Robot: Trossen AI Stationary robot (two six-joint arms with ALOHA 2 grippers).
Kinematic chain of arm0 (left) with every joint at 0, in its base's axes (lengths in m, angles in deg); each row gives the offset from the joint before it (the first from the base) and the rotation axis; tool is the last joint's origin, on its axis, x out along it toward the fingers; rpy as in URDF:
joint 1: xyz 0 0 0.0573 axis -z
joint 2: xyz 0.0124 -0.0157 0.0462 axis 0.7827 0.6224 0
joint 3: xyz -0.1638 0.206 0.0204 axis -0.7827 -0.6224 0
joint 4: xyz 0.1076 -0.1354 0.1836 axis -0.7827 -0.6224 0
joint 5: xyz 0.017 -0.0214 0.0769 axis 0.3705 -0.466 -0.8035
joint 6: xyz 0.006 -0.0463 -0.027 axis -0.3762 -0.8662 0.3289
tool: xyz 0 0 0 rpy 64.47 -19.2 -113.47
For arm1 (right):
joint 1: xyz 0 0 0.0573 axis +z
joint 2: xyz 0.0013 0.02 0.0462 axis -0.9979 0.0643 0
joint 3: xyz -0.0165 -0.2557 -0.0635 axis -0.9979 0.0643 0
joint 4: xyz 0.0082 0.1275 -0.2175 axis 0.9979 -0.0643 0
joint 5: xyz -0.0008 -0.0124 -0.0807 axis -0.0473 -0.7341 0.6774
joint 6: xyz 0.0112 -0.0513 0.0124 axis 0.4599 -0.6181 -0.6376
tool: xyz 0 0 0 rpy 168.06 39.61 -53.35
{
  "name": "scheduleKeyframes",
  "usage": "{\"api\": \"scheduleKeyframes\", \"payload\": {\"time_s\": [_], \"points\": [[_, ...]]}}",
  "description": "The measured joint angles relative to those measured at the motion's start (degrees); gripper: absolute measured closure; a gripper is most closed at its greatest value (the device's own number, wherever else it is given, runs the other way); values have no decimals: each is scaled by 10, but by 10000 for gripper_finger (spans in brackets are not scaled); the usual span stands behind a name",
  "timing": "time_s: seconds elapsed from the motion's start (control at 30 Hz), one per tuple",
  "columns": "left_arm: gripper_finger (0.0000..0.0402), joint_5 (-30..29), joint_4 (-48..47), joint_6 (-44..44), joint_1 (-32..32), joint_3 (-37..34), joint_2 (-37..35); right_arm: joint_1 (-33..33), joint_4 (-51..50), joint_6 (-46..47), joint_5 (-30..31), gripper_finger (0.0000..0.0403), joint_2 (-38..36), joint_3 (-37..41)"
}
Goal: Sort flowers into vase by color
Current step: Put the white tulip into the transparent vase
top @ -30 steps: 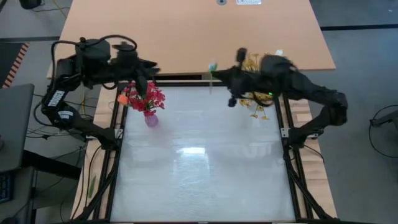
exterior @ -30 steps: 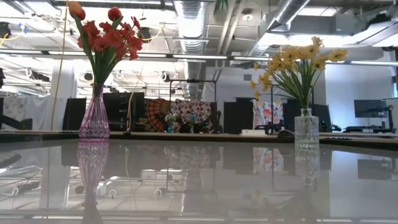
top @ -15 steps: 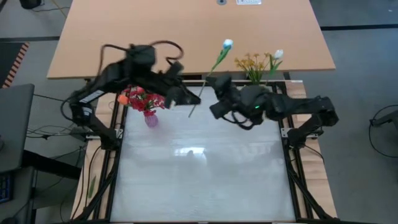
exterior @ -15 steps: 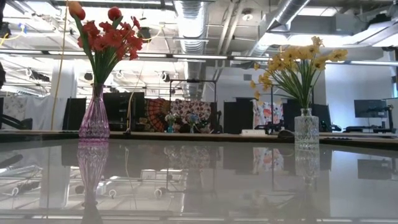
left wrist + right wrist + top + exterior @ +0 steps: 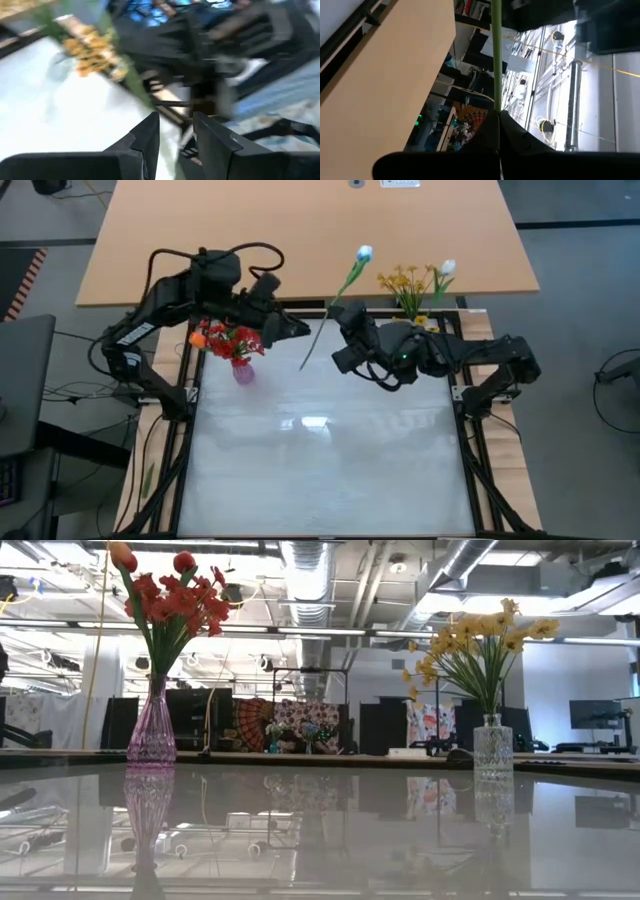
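The white glossy table [image 5: 320,450] fills the black frame and lies bare across its middle and near side, with a tan tabletop [image 5: 300,230] beyond its far edge and grey floor around; at table height the room behind is a bright open workspace with ceiling ducts, desks and monitors; the open room for moving is the whole centre and front of the surface, since everything stands along the far edge; the pink vase [image 5: 152,735] at the far left corner holds the red and orange flowers [image 5: 170,600], and the clear vase [image 5: 492,748] at the far right corner holds the yellow flowers [image 5: 480,640], with a white bloom [image 5: 447,268] beside them from above; the left gripper [image 5: 297,330] hangs just right of the red bunch, its fingers [image 5: 145,137] parted with nothing visibly between them; the right gripper [image 5: 340,330] is clenched on the green stem of a white flower [image 5: 364,253], which slants up over the far edge between the vases; against half a second ago the left arm has drawn back a little toward the pink vase, while the held flower sits much as it did
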Motion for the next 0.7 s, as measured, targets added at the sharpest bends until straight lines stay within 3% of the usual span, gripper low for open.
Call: {"api": "scheduleKeyframes", "payload": {"time_s": [0.17, 0.7], "points": [[295, -35, -42, 4, 0, -2, 6, 5, 0, 0, -10, 387, 0, 0], [295, -32, -27, 4, 2, -1, 4, 8, 24, 0, -53, 387, 2, 0]]}}
